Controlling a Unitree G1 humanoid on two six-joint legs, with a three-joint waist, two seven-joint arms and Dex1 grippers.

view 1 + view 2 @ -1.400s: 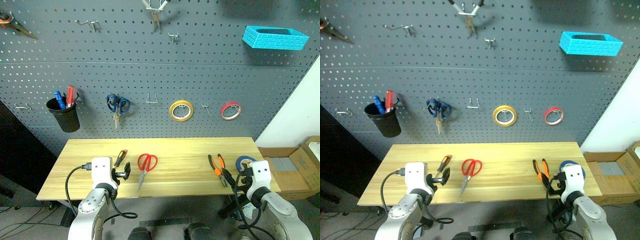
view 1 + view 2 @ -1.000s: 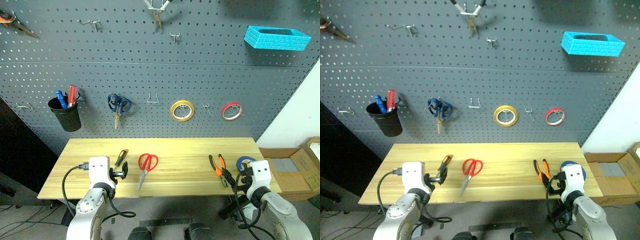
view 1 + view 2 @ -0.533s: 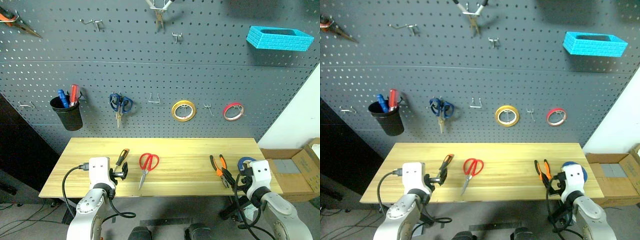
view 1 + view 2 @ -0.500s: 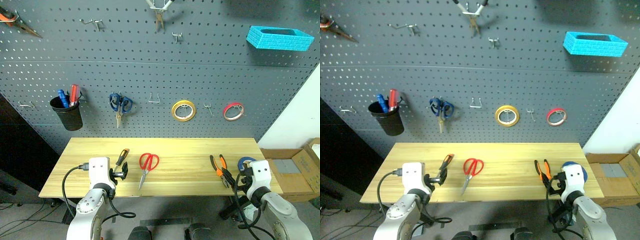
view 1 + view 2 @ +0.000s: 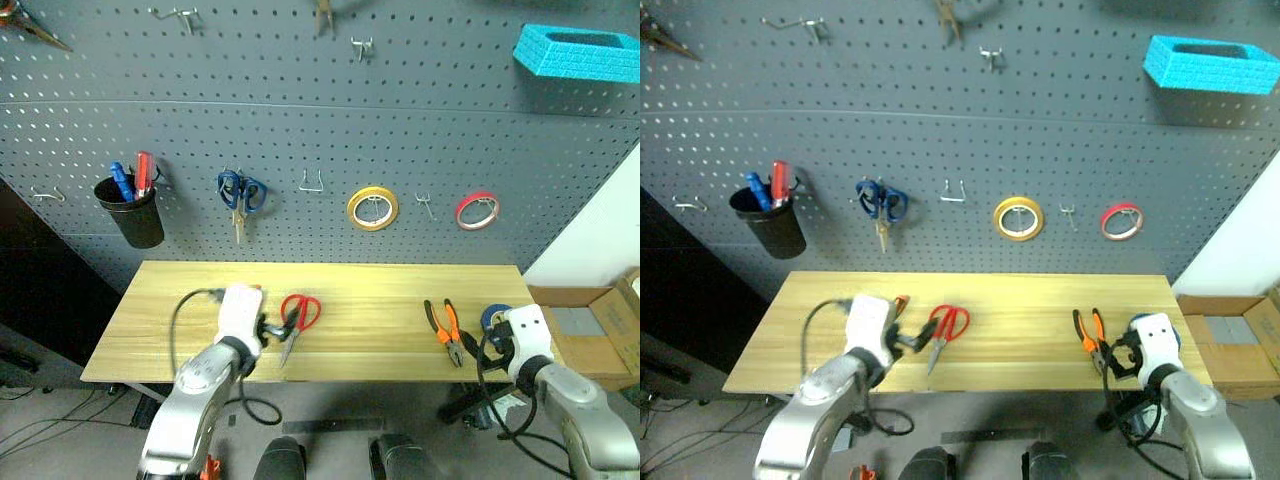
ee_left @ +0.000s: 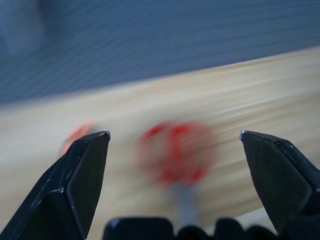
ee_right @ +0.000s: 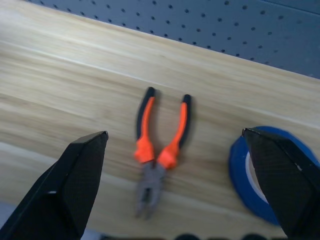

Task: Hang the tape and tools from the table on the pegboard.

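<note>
On table (image 5: 380, 340) below pegboard (image 5: 300, 130) | left gripper (image 6: 172, 145) jaws wide, empty, red scissors (image 5: 297, 318) at its 12 o'clock | right gripper (image 7: 175, 145) jaws wide, empty, pliers (image 7: 159, 150) at 12, blue tape (image 7: 250, 175) at 2

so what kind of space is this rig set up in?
Looks like a workshop or tool bench. A dark grey pegboard with metal hooks carries blue-handled scissors, tape rolls and a black cup of pens. Below it, a wooden table holds red-handled scissors and pliers.
</note>
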